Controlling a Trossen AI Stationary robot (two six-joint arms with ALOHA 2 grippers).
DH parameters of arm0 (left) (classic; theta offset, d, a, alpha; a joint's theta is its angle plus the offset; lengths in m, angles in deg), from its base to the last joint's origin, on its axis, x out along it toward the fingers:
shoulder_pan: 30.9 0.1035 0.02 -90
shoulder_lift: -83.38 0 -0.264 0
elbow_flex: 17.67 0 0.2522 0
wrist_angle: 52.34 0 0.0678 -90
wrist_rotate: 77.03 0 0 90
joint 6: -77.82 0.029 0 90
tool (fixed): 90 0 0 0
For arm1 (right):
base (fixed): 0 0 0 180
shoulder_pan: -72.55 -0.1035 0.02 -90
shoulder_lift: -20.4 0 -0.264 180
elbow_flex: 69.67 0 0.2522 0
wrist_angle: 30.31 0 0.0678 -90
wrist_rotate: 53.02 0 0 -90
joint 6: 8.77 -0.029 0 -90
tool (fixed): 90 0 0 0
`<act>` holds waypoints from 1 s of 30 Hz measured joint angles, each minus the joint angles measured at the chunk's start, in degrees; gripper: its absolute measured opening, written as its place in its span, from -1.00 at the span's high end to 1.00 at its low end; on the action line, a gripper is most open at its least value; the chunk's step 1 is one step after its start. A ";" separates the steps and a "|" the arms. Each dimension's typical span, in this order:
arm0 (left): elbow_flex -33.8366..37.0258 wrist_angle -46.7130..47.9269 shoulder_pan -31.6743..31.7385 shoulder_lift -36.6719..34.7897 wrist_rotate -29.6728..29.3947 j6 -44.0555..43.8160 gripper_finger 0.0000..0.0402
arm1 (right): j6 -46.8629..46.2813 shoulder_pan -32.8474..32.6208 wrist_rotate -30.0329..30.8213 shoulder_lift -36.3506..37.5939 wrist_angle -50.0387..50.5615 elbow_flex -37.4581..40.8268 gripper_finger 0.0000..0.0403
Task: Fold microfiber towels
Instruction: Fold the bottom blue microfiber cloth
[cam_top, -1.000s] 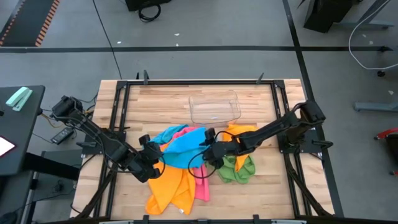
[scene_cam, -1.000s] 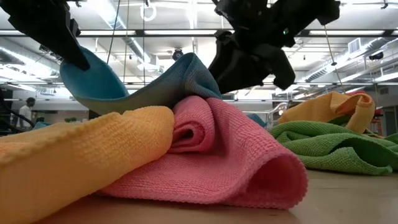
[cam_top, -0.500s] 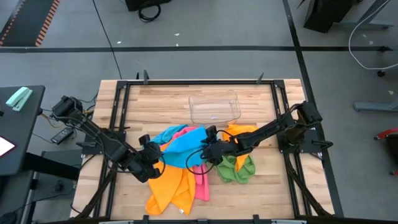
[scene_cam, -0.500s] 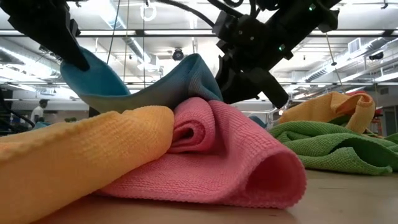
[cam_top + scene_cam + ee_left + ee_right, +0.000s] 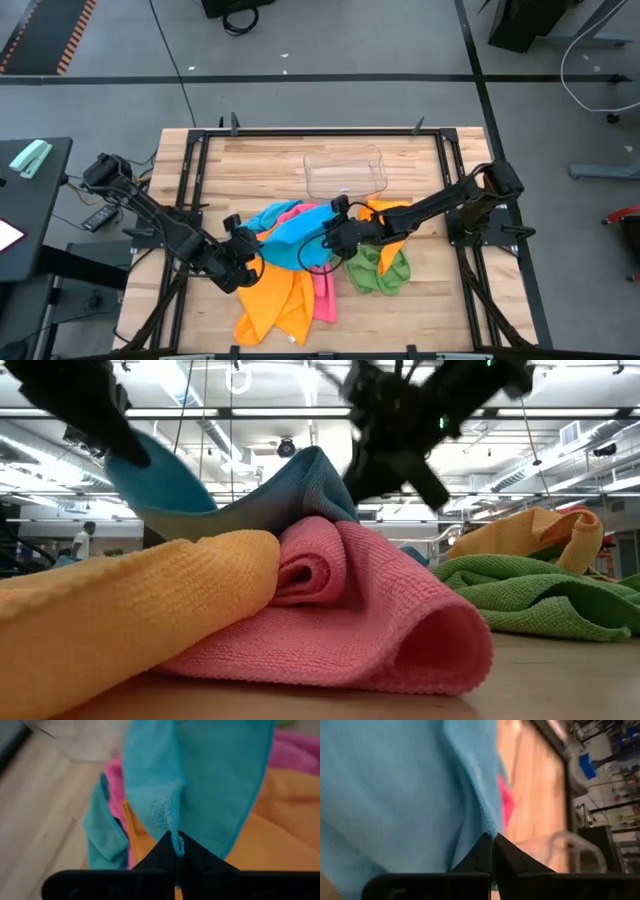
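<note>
we pinch the blue towel (image 5: 291, 238) in both grippers, left (image 5: 176, 849) and right (image 5: 493, 839), above the pile.

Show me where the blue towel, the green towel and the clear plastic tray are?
blue towel (image 5: 293, 237): high view, its spread middle, between the two arms.
green towel (image 5: 382, 272): high view, middle of the crumpled heap.
clear plastic tray (image 5: 345, 156): high view, its far rim.
</note>
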 joint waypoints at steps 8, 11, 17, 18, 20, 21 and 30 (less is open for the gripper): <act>0.00 -0.52 -1.93 -2.08 -7.40 0.48 0.92 | -3.26 0.07 -2.52 4.67 5.27 -5.24 0.97; 0.00 -0.54 -2.29 -3.12 -11.68 0.48 0.96 | -1.89 0.06 -2.44 5.92 5.59 -6.07 0.95; -4.25 -1.91 -1.83 -6.19 -15.28 6.06 0.89 | 0.63 -0.91 3.36 10.57 5.91 -9.72 0.95; -5.63 -1.81 -1.81 -6.59 -15.25 7.54 0.89 | 0.29 -1.21 3.64 11.41 6.81 -10.86 0.94; -8.69 -1.74 -1.83 -7.44 -14.85 10.73 0.91 | -1.02 -1.97 3.68 12.76 8.85 -13.65 0.94; -10.31 -1.73 -1.83 -7.78 -14.74 12.46 0.92 | -2.11 -2.30 3.69 13.24 10.21 -15.29 0.94; -23.72 -0.34 -1.86 -10.01 -12.85 24.11 0.89 | -19.57 -6.05 0.23 13.96 32.03 -34.02 0.94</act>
